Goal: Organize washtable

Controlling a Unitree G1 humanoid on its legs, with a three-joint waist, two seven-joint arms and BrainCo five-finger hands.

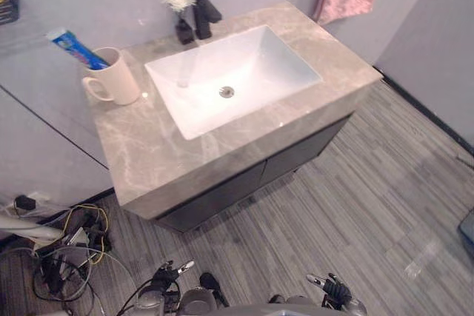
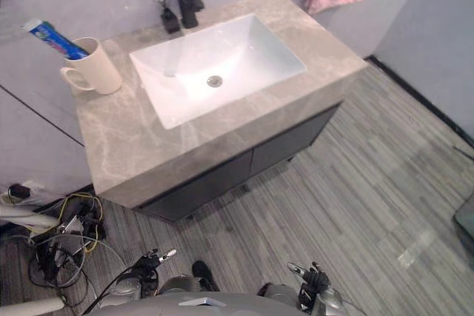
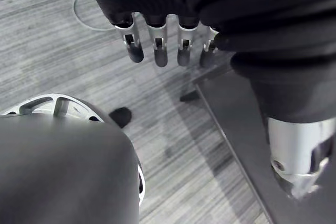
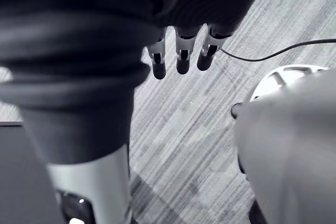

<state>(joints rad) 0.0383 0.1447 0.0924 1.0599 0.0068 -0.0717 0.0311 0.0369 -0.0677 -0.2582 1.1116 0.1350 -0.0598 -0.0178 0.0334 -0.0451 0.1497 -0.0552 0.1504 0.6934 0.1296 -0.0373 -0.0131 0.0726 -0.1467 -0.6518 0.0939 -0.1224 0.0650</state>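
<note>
A grey marble worktop [image 1: 148,160] with a white rectangular sink [image 1: 259,64] sits in the upper centre, a cream ceramic mug [image 1: 118,83] holding a blue toothpaste tube [image 1: 74,47] at its upper left, while the left hand [image 3: 160,45] and right hand [image 4: 182,56] hang at the bottom edge, fingers loosely straight, holding nothing.

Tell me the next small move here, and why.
Probably raise the left hand toward the mug at the left end of the counter. It and the right hand hang open and empty over the floor, below the counter's top, so neither reaches anything yet. The mug, with the toothpaste tube in it, is on the left arm's side.
</note>
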